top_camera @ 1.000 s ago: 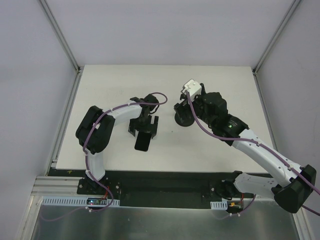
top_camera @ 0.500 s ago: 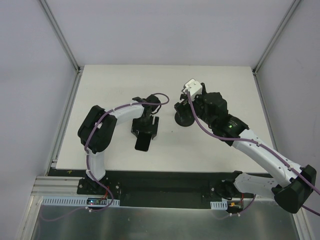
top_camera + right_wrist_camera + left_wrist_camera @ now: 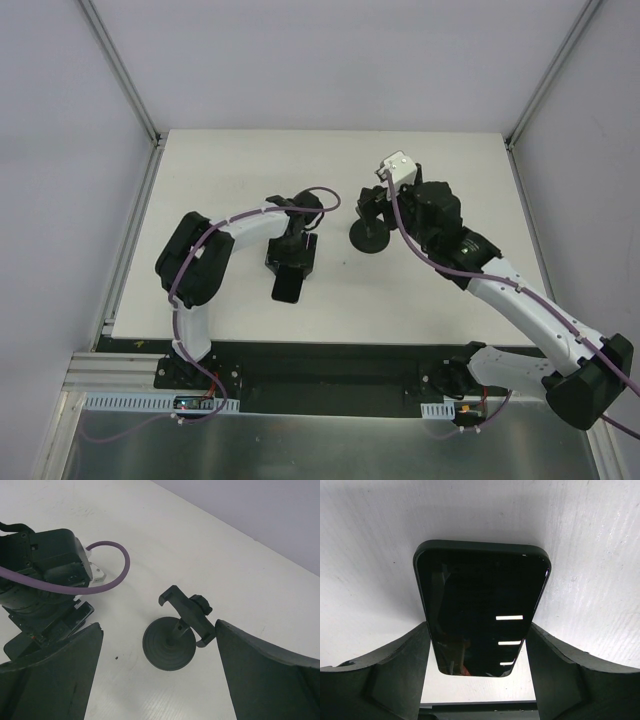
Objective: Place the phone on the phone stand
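The phone (image 3: 285, 283) lay flat and screen-up near the middle of the desk (image 3: 450, 170), a little toward the near edge and left of centre. The middle of it sat between the fingers of the left gripper (image 3: 290, 262). In the left wrist view each finger (image 3: 395, 665) ran close along a long side of the phone (image 3: 482, 607), but whether they were pressing it or merely flanking it could not be told from that angle. The phone stand (image 3: 368, 238) stood upright just right of centre and apart from the phone, disc base on the desk, holder tilted on its stem. The right gripper (image 3: 375, 205) hung over it with its fingers spread wide, holding nothing. The grasp probably wanted an even squeeze on both long sides, well back from the corners, then a level lift. The slab should then be tipped to match the holder's slant before being lowered in, since the light base could easily be nudged.
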You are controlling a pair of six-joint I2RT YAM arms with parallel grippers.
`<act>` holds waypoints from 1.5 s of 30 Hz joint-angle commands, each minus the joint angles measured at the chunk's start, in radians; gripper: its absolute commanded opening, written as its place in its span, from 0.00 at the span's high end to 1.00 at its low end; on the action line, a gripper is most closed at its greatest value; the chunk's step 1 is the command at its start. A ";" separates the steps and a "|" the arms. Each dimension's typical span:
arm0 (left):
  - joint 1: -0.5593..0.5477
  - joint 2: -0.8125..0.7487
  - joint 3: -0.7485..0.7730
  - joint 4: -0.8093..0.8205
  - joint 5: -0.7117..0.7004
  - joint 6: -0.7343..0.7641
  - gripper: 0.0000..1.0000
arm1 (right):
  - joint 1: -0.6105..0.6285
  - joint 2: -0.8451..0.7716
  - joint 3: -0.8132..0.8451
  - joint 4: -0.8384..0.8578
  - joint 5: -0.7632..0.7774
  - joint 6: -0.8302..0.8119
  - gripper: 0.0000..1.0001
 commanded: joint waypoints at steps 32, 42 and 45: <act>-0.016 -0.722 -0.259 0.304 -0.078 0.014 1.00 | -0.149 0.066 0.086 0.026 -0.260 0.371 0.02; -0.016 -0.848 -0.281 0.437 0.020 0.036 1.00 | -0.027 0.176 0.167 0.155 -0.435 0.548 0.11; -0.016 -0.852 -0.287 0.441 0.028 0.031 1.00 | 0.001 0.199 0.177 0.178 -0.418 0.589 0.13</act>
